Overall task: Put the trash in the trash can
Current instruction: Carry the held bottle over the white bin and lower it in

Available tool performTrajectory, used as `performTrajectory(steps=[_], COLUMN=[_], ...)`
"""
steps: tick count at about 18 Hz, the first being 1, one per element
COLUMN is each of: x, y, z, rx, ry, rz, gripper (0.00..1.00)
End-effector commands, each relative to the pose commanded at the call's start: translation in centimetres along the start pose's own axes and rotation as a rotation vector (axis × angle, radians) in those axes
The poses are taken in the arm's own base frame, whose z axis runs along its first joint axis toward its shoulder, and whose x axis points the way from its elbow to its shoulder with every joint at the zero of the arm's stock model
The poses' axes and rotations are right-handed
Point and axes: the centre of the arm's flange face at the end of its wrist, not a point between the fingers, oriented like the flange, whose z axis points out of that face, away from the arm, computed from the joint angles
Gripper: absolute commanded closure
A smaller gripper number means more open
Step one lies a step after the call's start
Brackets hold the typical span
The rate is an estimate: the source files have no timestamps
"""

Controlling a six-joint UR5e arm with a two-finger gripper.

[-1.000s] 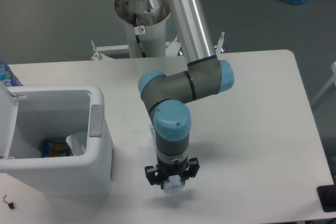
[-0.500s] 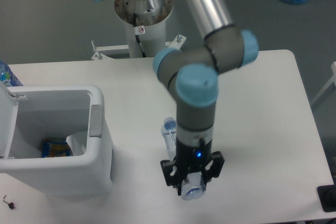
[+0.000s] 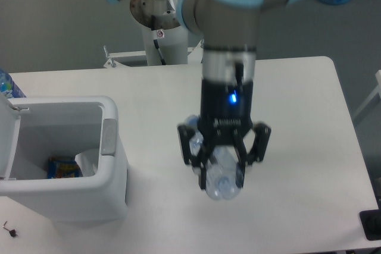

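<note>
The gripper [image 3: 222, 168] is hanging above the white table [image 3: 297, 117], its fingers clamped on the crushed clear bottle [image 3: 219, 178], which is sticking out below them and to the upper left. The bottle is being held in the air to the right of the open white trash can [image 3: 110, 173], well apart from it. Inside the can, a blue-yellow snack packet [image 3: 63, 167] is lying beside a crumpled clear wrapper [image 3: 87, 162].

Clear bottle [image 3: 221, 173], black pincer [image 3: 224, 162], white trash can [image 3: 113, 176], blue-yellow packet [image 3: 63, 167], white table [image 3: 297, 123].
</note>
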Motion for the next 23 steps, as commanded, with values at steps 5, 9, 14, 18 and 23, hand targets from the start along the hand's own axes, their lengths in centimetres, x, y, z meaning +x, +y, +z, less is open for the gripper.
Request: performTrajectory(steps=[5, 9, 14, 18, 23], x=[3.6, 7.2, 11.3, 14.8, 15.7], y=[-0.7, -0.4, 0.0, 1.5, 1.8], z=[-1.9, -1.4, -1.1, -1.0, -0.5], rx=[0.027, 0.023, 0.023, 0.005, -0.003], ry=[0.034, 0.08, 0.132, 0.172, 0.188], rz=[0.039, 0.073, 0.115, 0.155, 0.164], gripper=[0.54, 0.54, 0.54, 0.54, 0.54])
